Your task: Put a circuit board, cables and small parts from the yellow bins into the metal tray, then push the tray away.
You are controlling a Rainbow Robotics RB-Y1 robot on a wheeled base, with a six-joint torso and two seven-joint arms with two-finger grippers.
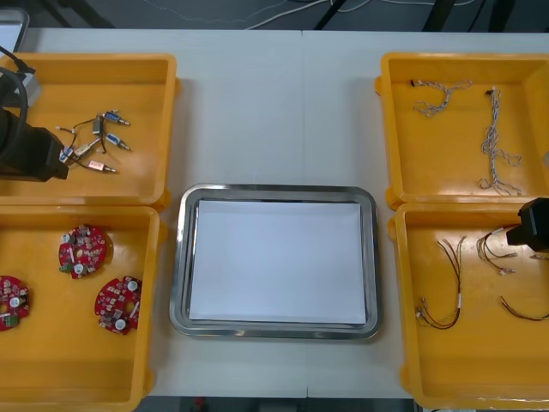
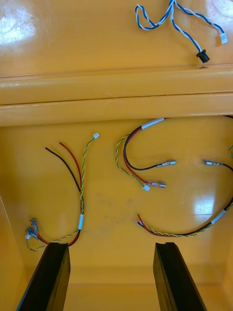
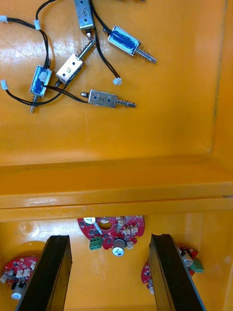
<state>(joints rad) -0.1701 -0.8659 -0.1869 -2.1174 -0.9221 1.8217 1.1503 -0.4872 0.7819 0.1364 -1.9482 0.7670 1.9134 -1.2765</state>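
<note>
- While the tray (image 1: pixel 179 257) sits bare and white at mid-counter (image 1: pixel 274 112), nothing is loaded yet.
- Left claw (image 3: pixel 109 238): fingers wide apart, holding nothing, over the left-side bins.
- A round red board (image 3: pixel 110 227) lies flat in the near-left bin (image 1: pixel 86 360), centred betw. the fingers; prob. a move toward the near bin, then a descent, reaches it.
- Second board (image 3: pixel 17 278) lies outside one finger, third board (image 3: pixel 190 261) outside the other.
- Right claw (image 2: pixel 110 245): wide, empty, above the near-right bin (image 1: pixel 463 360); a red/black/yellow cable (image 2: pixel 179 232) lies crosswise ahead, nearer one finger.
- Left arm is nearer the boards.
</note>
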